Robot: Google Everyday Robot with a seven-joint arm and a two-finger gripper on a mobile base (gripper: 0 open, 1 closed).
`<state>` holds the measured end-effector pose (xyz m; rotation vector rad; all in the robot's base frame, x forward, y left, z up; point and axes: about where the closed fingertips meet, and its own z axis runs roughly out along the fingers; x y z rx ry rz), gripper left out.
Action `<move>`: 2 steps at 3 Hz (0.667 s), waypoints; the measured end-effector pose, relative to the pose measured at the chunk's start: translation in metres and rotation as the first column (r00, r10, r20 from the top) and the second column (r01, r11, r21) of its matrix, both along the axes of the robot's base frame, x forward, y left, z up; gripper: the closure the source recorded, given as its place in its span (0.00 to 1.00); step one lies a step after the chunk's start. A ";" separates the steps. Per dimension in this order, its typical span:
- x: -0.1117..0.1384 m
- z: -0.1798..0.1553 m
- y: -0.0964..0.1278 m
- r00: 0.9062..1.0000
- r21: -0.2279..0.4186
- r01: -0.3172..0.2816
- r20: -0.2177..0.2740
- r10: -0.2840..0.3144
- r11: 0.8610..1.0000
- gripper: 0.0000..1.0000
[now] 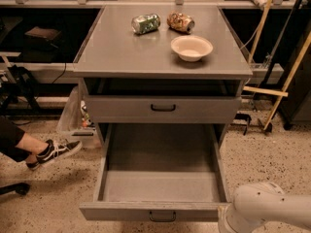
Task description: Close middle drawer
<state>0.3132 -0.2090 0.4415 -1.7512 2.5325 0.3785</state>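
Note:
The middle drawer (160, 186) is pulled far out of the grey cabinet, its flat floor bare. Its narrow front panel with a small dark bar handle (162, 217) lies at the bottom edge of the view. Above it, the other drawer (163, 108) shows a flat shut face with a dark handle. My white arm (265, 210) sits at the bottom right, just right of the open drawer's front corner. The gripper itself is below the frame and out of view.
On the cabinet top (112, 47) lie a green can (146, 23), a brown can (181, 22) and a cream bowl (191, 47). A person's leg and sneaker (53, 152) rest on the floor at left. Wooden sticks (286, 76) lean at right.

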 end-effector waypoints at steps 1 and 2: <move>0.000 0.000 0.000 1.000 0.000 0.000 0.000 0.000 1.000 0.00; -0.028 0.001 -0.002 0.999 0.005 0.044 0.021 -0.044 0.999 0.00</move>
